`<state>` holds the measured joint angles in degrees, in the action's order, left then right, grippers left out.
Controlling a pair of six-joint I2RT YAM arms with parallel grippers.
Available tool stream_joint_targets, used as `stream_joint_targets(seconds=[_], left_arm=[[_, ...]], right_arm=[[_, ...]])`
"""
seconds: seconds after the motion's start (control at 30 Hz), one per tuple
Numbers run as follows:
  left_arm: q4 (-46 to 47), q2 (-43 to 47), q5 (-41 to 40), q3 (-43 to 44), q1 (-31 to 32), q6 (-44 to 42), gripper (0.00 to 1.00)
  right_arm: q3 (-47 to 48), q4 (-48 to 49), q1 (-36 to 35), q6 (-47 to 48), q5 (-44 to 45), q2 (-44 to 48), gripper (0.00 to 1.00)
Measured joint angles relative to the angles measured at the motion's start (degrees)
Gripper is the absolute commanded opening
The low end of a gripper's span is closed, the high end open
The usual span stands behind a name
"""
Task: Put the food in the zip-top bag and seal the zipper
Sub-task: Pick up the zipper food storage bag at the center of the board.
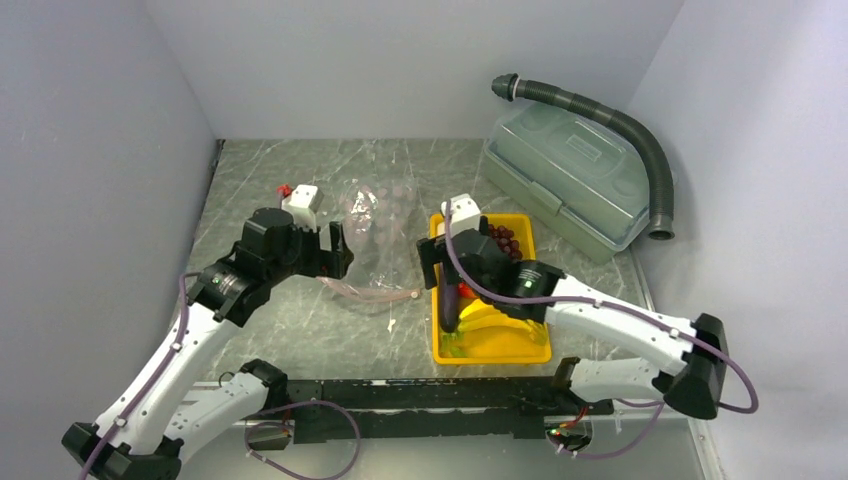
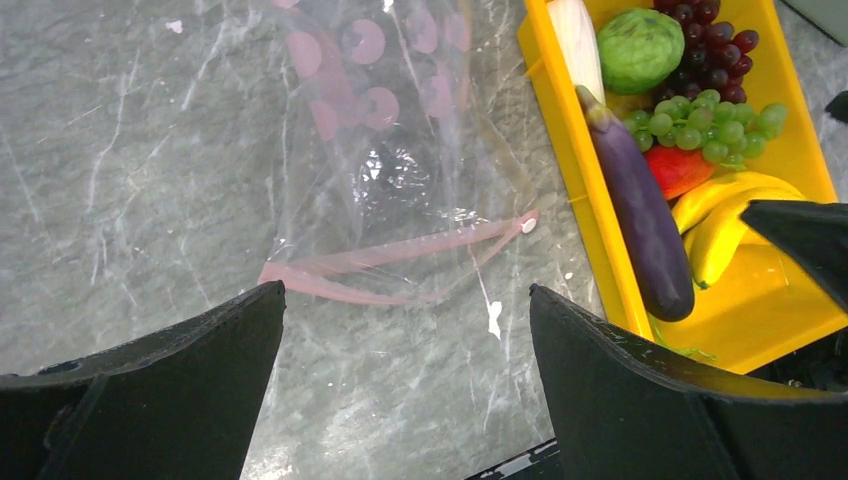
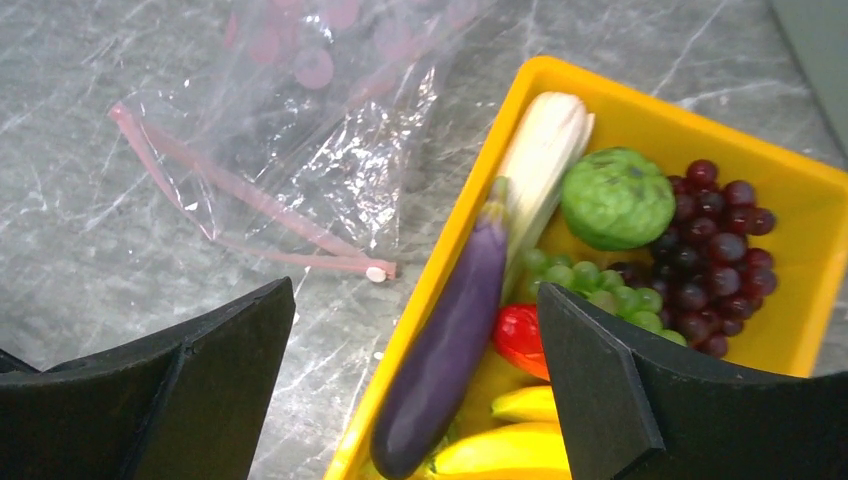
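The left gripper is held wide and empty above the zipper of the zip-top bag; the right gripper, likewise wide, is poised over the yellow tray; all the food is kept there; 0 pieces are bagged; sealing is left

Clear crinkly zip-top bag lies flat on the grey marble table. Its pale pink zipper strip is parted, unsealed. The food sits in the yellow tray beside it: purple eggplant along the left wall, yellow bananas, red pepper, green grapes, dark red grapes.
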<state>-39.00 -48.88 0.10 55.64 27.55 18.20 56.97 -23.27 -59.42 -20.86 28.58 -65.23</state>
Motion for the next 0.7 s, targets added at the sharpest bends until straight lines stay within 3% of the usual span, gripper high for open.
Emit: stream_joint_targets(seconds=[0.47, 0.7], left_arm=[[-2.45, 5.84, -6.64, -1.09, 0.0, -0.07, 0.97], [-2.45, 8.02, -8.33, -1.57, 0.0, -0.09, 0.97]], right_arm=[[2.54, 6.05, 0.0, -6.12, -3.61, -14.01, 0.86], [8.24, 7.82, 0.0, -9.86, -4.24, -22.12, 0.84]])
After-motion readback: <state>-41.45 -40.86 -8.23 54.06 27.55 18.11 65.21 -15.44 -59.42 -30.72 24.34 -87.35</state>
